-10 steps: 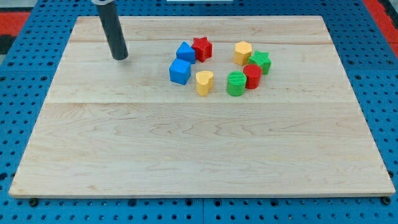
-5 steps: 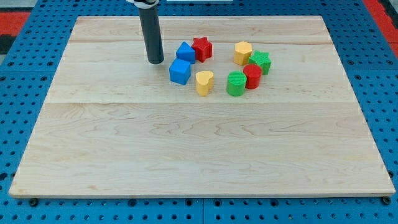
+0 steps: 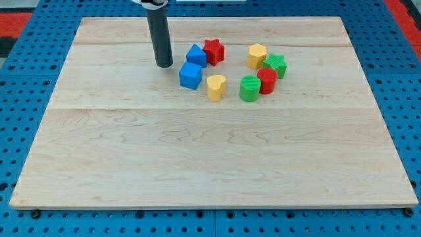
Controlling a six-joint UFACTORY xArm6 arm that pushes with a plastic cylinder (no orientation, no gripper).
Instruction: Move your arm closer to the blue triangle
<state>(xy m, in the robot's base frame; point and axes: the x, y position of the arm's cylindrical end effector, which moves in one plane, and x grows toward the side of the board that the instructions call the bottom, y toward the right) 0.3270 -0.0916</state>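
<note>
The blue triangle [image 3: 196, 54] lies on the wooden board [image 3: 197, 158] in the upper middle, touching the red star [image 3: 213, 51] on its right. A blue cube [image 3: 190, 76] sits just below it. My tip [image 3: 164, 64] is on the board a short way to the left of the blue triangle, with a narrow gap between them, and up-left of the blue cube. The dark rod rises from the tip to the view's top edge.
A yellow heart [image 3: 216, 86] lies right of the blue cube. Further right are a green cylinder [image 3: 250, 88], a red cylinder [image 3: 266, 80], a yellow hexagon [image 3: 257, 56] and a green star [image 3: 275, 65], close together.
Over the last second my tip slid right, from the board's upper left to just left of the blue triangle. It has held still for the last half second. No block moved.
</note>
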